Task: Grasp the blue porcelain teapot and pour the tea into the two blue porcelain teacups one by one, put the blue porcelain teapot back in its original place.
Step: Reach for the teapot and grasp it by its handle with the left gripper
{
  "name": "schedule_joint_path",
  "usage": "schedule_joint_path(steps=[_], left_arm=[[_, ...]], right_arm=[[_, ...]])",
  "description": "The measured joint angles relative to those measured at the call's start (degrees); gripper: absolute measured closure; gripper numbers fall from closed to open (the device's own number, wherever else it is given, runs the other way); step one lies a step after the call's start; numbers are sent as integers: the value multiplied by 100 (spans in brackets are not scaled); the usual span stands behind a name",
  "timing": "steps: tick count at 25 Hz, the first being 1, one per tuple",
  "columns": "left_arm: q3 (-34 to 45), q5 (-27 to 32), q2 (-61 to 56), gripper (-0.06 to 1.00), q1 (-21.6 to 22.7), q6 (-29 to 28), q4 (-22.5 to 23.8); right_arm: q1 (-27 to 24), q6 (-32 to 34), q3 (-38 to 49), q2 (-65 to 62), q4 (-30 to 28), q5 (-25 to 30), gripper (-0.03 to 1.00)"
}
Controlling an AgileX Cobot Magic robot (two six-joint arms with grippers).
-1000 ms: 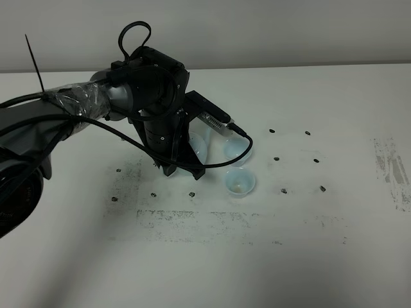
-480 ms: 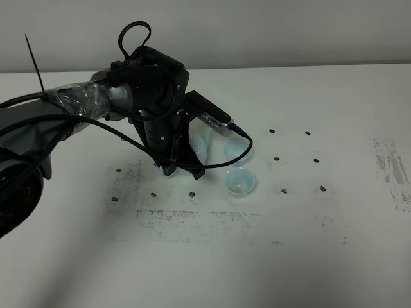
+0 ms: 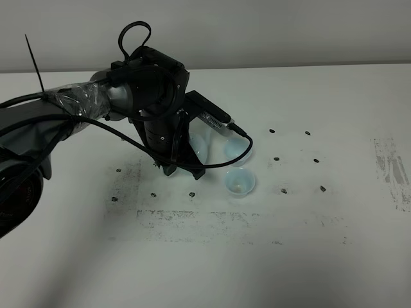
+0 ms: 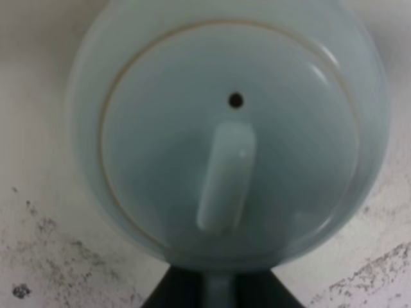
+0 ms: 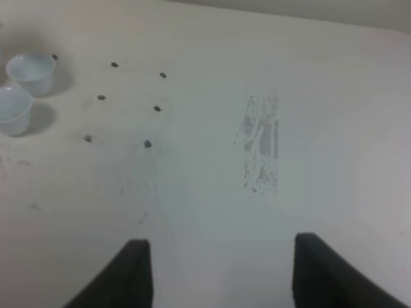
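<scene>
The blue porcelain teapot (image 4: 225, 128) fills the left wrist view from above, upright, with its knobbed lid and a small vent hole. In the exterior high view only a pale sliver of the teapot (image 3: 198, 146) shows behind the left arm. My left gripper (image 3: 183, 170) (image 4: 217, 290) is shut on the teapot's handle. Two blue porcelain teacups stand just right of it, the far one (image 3: 236, 151) and the near one (image 3: 240, 182). The near cup has a faint brownish patch inside. Both cups (image 5: 31, 72) (image 5: 13, 110) also show in the right wrist view. My right gripper (image 5: 215, 276) is open and empty, far from them.
The white table (image 3: 289, 256) has small dark marker dots (image 3: 276, 157) right of the cups and scuffed grey patches (image 3: 392, 170). The left arm's black cable (image 3: 237, 138) loops over the far cup. The back wall runs along the table's far edge.
</scene>
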Motion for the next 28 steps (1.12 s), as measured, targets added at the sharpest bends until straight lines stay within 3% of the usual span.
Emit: schedule_joint_path(steps=[28], left_arm=[[0,-66,-286,91,0,-15,1]], right_arm=[[0,0,0,0,0,0,46]])
